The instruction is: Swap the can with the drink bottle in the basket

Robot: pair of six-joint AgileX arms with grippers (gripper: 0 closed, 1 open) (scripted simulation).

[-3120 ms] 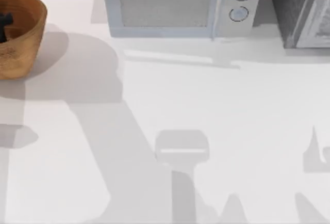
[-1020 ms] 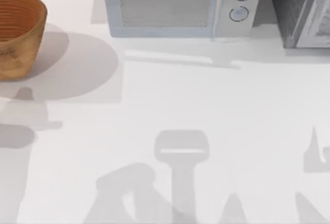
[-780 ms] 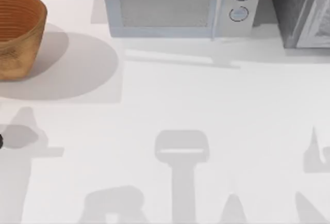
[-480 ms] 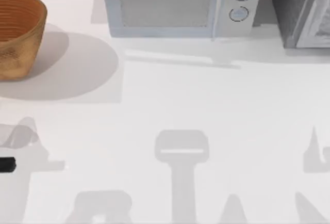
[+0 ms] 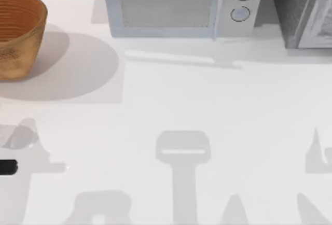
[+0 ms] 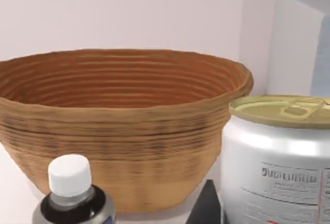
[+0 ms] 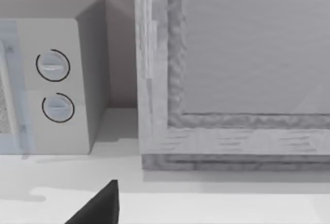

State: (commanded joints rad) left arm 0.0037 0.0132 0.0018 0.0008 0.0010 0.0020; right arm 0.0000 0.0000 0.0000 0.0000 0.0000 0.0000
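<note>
Top view: white table [image 5: 218,106], microwave [image 5: 179,6], basket [image 5: 18,33].

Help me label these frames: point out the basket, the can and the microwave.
basket [image 5: 21,33]: top view, on its tan outer wall.
can [image 6: 278,172]: left wrist view, on its white side below the gold lid.
microwave [image 5: 166,4]: top view, on its door window.

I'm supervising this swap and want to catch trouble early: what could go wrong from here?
1. The can and drink bottle stand side by side before the basket; the left end effector, reaching for one, might topple the other.
2. The basket's wall rises high, so a carried item might clip its rim.
The right end effector hangs near the microwave.
</note>
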